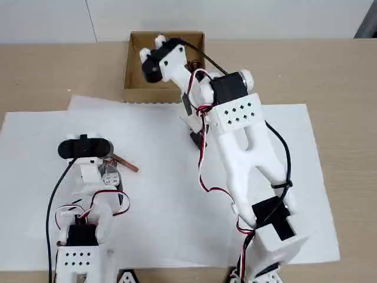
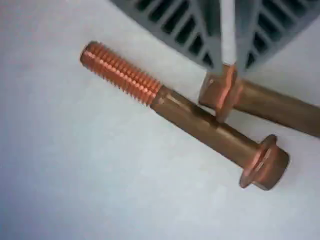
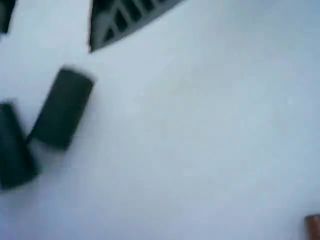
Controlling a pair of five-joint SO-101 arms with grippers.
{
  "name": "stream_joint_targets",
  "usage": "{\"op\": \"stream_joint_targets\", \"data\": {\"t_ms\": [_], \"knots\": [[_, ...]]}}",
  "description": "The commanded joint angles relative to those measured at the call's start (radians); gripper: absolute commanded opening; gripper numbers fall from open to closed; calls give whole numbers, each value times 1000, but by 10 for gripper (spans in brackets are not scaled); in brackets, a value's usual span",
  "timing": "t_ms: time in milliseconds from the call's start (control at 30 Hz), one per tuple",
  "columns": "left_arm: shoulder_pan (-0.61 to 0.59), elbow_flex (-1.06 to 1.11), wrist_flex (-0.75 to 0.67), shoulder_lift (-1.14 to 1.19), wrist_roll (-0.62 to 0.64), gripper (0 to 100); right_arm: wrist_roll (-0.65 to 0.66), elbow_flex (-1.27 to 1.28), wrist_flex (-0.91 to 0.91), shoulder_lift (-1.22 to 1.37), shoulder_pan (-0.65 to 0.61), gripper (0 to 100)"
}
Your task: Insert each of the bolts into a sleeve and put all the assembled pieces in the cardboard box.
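Copper bolt [image 2: 200,125] lies flat on the paper just under the left gripper [image 2: 227,62], whose fingers stand almost closed, pinching the flange of a second bolt [image 2: 270,105] that rests against the first. Two dark sleeves [image 3: 62,107] lie near the right gripper [image 3: 50,30]; how far it is open, I cannot tell. Its arm [image 1: 241,147] stretches over the box [image 1: 147,94]. White paper [image 1: 165,200] covers a wooden table [image 1: 347,76], with a pale wall [image 1: 235,17] behind.

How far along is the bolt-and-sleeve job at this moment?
Done: at least one copper-headed piece is in the box; an arm hides part of the cardboard box. In hand: the left claw sits at the head of one bare bolt, a second bolt lying beside it. Left: two dark sleeves lie on the paper with no bolt showing in them, so inserting and boxing remain.
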Motion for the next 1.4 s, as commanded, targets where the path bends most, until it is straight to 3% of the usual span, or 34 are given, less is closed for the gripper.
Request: {"op": "stream_joint_targets", "data": {"t_ms": [0, 500, 667, 1367], "knots": [[5, -7, -6, -12, -5, 6, -140, -41, 58, -50, 4, 97], [5, -7, -6, -12, -5, 6, -169, 32, 30, 177, 15, 102], [5, -7, 3, -14, -5, 6, -161, 32, -2, 254, 15, 173], [5, -7, 3, -14, -5, 6, -107, 31, -193, 469, 18, 165]]}}
